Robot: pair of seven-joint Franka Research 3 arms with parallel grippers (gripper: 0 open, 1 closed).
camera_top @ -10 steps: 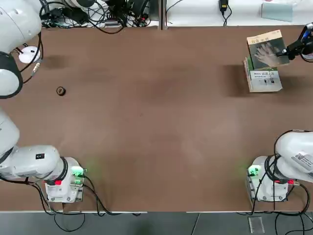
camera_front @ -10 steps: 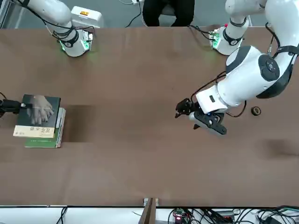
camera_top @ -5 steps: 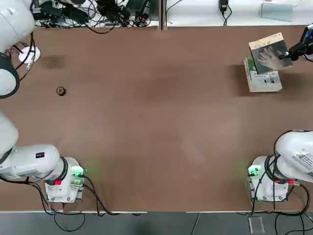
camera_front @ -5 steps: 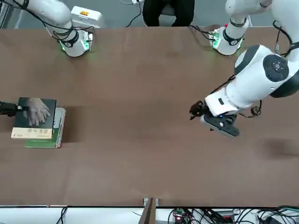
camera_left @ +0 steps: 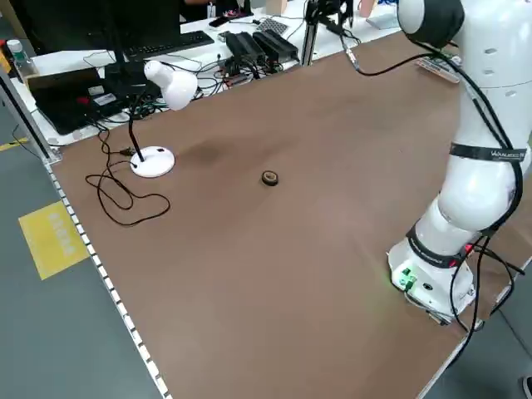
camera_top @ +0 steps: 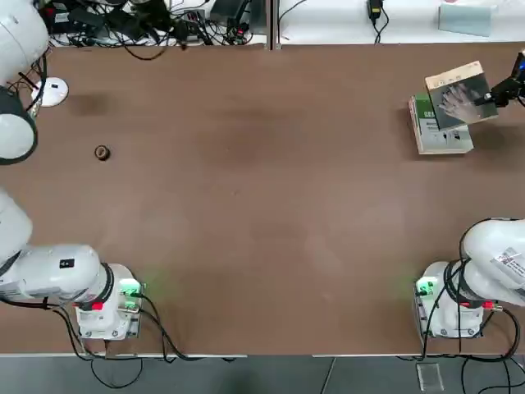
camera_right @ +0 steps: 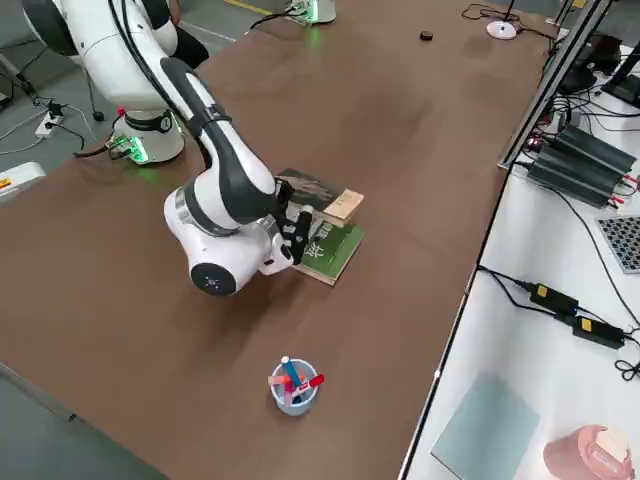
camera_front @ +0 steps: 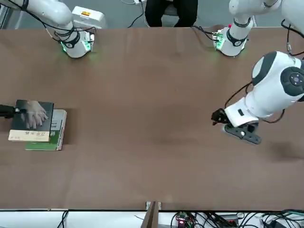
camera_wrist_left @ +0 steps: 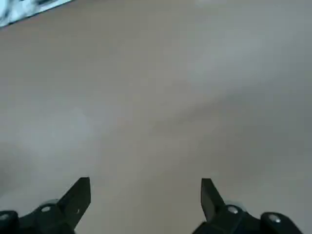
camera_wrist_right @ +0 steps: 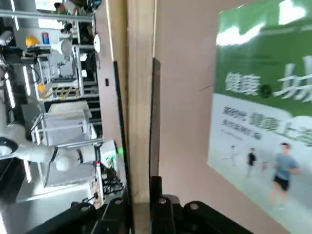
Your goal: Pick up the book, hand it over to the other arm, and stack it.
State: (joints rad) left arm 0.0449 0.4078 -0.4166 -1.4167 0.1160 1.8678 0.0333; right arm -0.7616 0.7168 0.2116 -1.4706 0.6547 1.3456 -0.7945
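Since a second ago the right gripper (camera_front: 16, 111), clamped on the book (camera_top: 460, 94), has carried it outward, so it now overhangs the outer edge of the green-and-white book (camera_top: 440, 131) beneath it. The left gripper (camera_front: 219, 118), fingers spread and empty, has swung away from the table's middle toward its own side.
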